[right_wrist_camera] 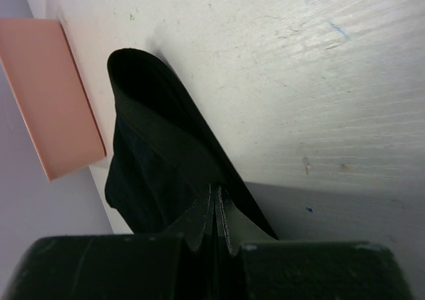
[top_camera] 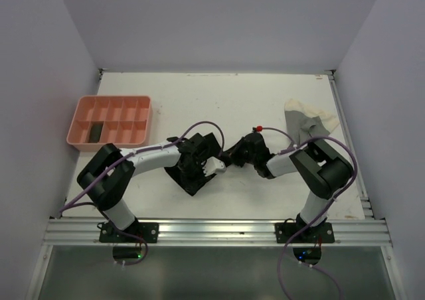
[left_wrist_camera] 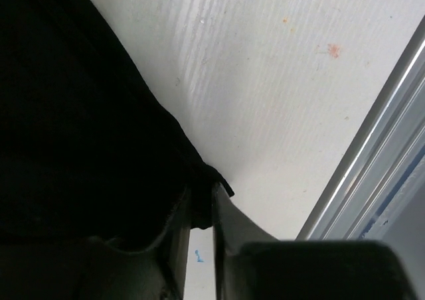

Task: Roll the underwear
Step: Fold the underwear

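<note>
Right gripper (right_wrist_camera: 216, 199) fills the bottom of its own view, clenched on a fold of the black underwear (right_wrist_camera: 159, 160), which rises from the table (right_wrist_camera: 319, 81) as a smooth, dark flap with one rounded end; left gripper (left_wrist_camera: 202, 200) meets the same garment's corner, its jaws a narrow slit apart with white table showing between them, and I cannot tell whether it grips the cloth or merely touches it; from above, the garment lies near the front middle of the table, between the two arms, partly hidden under the left wrist; cream underwear (top_camera: 307, 119) lies crumpled, well apart, at the far right; a pink compartment tray (top_camera: 109, 99) sits far left, holding one black roll (top_camera: 96, 131); a metal rail (left_wrist_camera: 372, 147) edges the table.
</note>
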Controlling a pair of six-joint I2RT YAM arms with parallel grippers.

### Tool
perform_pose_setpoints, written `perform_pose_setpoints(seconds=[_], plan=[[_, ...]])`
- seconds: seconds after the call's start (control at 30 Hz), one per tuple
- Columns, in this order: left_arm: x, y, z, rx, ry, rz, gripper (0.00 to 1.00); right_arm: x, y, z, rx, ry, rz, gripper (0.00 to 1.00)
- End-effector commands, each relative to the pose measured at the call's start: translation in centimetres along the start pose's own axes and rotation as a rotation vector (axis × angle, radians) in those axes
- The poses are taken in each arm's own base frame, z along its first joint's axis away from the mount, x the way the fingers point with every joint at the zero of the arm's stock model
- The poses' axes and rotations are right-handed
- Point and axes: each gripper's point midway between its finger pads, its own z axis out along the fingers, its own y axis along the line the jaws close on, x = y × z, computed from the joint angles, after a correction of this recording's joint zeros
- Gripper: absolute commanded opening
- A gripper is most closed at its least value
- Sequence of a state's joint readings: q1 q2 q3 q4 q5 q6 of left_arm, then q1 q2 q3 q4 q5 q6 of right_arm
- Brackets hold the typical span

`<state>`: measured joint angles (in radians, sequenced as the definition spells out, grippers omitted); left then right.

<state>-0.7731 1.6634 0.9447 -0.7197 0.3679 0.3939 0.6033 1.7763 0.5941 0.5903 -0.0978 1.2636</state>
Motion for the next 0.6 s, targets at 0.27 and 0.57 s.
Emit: perform_pose_setpoints(seconds=[0.27,0.57], plan=[[-5.7,-0.2,-6.8,-0.106,-0.262,0.208,0.55,0.0,-1.9,-5.8,0.11,-0.015,-0.082,0.0],[-8.3,8.3,-16.5,-0.374,-0.625,-0.028,0.65,-4.8,7.0,-11.4,-0.019,-0.197,-0.368,0.37]])
